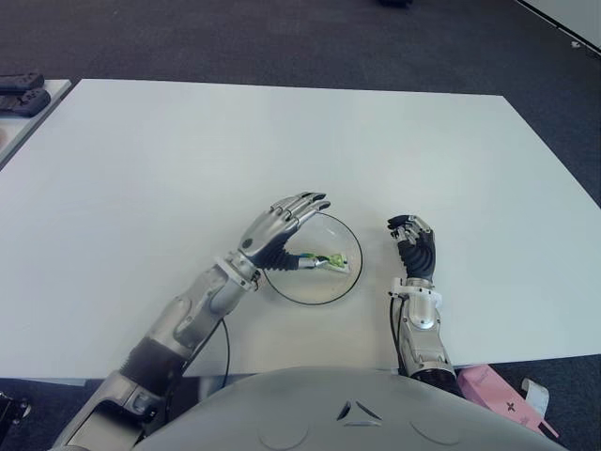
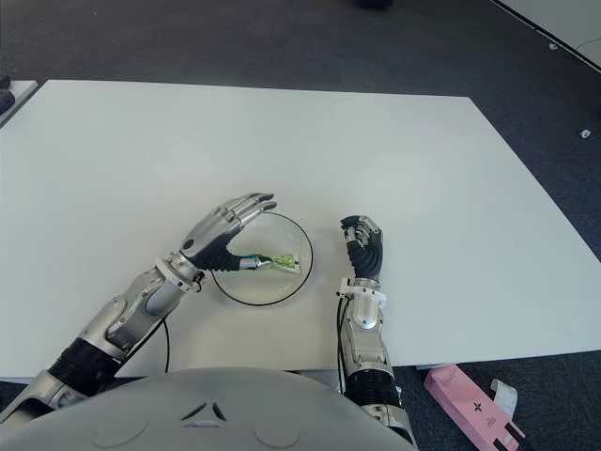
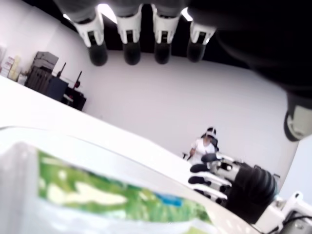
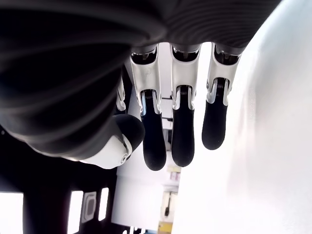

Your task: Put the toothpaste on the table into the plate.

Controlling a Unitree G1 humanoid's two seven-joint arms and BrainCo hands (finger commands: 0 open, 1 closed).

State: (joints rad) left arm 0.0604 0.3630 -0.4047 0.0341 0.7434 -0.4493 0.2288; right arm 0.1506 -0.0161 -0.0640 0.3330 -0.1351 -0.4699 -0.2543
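The toothpaste, a small green and white tube, lies inside the clear round plate near the table's front edge. My left hand hovers over the plate's left part with its fingers stretched out and spread. In the left wrist view the toothpaste lies below the palm, apart from the fingers. My right hand shows just right of the plate, fingers relaxed and holding nothing.
The white table stretches far ahead and to both sides. Dark devices lie on a side table at the far left. A pink box lies on the floor at the lower right. A person sits far off.
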